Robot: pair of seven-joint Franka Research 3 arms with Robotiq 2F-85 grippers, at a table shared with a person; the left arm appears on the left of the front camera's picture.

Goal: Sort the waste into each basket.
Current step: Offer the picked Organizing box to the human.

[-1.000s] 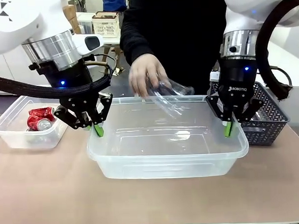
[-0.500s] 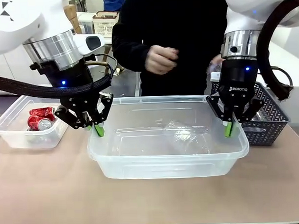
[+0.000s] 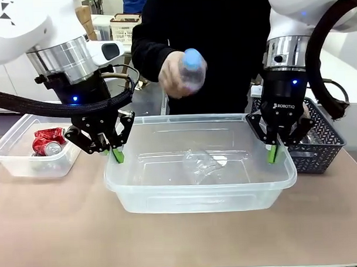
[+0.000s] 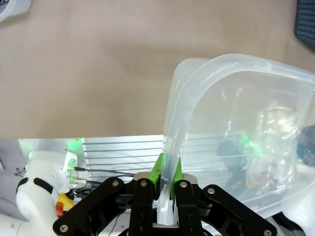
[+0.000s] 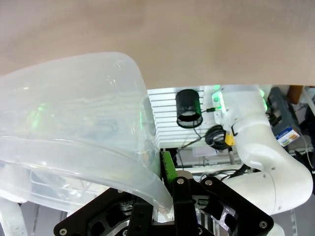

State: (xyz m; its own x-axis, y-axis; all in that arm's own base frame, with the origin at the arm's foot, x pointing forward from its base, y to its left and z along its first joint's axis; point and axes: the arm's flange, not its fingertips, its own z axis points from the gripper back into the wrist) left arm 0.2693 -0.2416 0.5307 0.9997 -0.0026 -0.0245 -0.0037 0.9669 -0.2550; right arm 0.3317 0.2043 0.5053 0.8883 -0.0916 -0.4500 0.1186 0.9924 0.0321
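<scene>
The left claw (image 3: 116,153) and right claw (image 3: 275,152) each pinch an end rim of the big clear tub (image 3: 199,197), apparently steadying it as a target. One clear bottle (image 3: 202,165) lies inside; a person's hand (image 3: 174,78) holds the blue-capped bottle (image 3: 193,67) above it (red cans (image 3: 48,141) sit in the small tub (image 3: 26,167)).

Left tool (image 4: 166,173) clamps the clear tub (image 4: 181,98) by its rim (crumpled bottle (image 4: 275,129) inside).
</scene>
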